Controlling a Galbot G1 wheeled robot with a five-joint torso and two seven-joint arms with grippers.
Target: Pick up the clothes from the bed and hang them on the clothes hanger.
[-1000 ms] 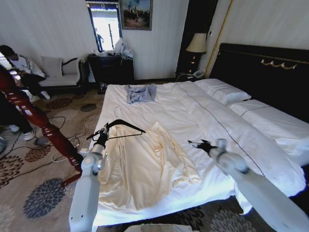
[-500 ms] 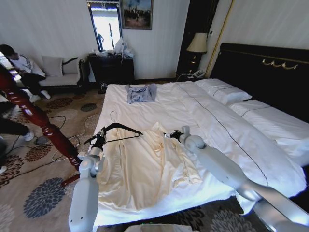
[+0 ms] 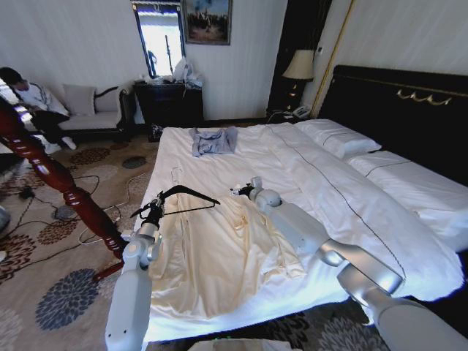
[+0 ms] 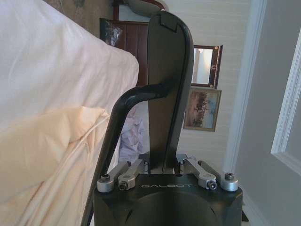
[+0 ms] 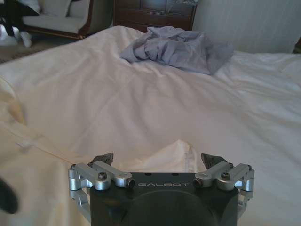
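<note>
Left arm: raised from lower left, forearm near upright, wrist straight. Left gripper: fingers closed, clamped on a thin black bar; a flat part of the hanger stands straight up from the wrist body.

Right arm: extended forward and inward from lower right, elbow bent. Right gripper: fingers spread wide, nothing between them.

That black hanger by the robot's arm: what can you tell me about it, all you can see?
The clothes hanger is a thin black triangle with a silver wire hook at its peak. It looks like plastic or coated metal. The left gripper is shut on its near end and holds it tilted just above the bed, beside the collar of the cream clothes. The left wrist view shows its curved black bar rising from between the fingers. Nothing hangs on it.
</note>
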